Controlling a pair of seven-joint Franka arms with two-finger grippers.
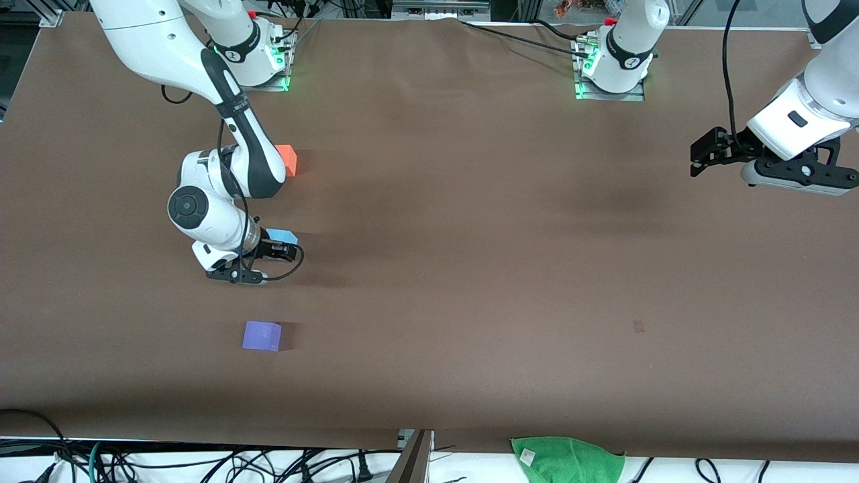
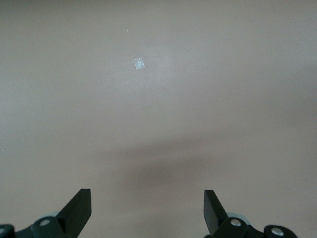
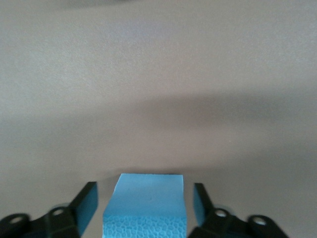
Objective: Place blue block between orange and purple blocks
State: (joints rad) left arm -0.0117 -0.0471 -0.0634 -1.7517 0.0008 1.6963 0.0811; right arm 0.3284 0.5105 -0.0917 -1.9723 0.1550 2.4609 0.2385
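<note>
The blue block (image 1: 284,236) rests on the brown table, between the orange block (image 1: 288,159) and the purple block (image 1: 262,335); orange lies farther from the front camera, purple nearer. My right gripper (image 1: 277,252) is low over the blue block (image 3: 147,198) and open. Its fingers (image 3: 86,206) stand on either side of the block with a small gap each side. My left gripper (image 1: 699,159) waits in the air over the left arm's end of the table. It is open (image 2: 147,208) with only bare table beneath it.
A green cloth (image 1: 567,459) lies at the table edge nearest the front camera. A small pale scrap (image 2: 139,63) sits on the table under the left wrist. The right arm's elbow partly covers the orange block.
</note>
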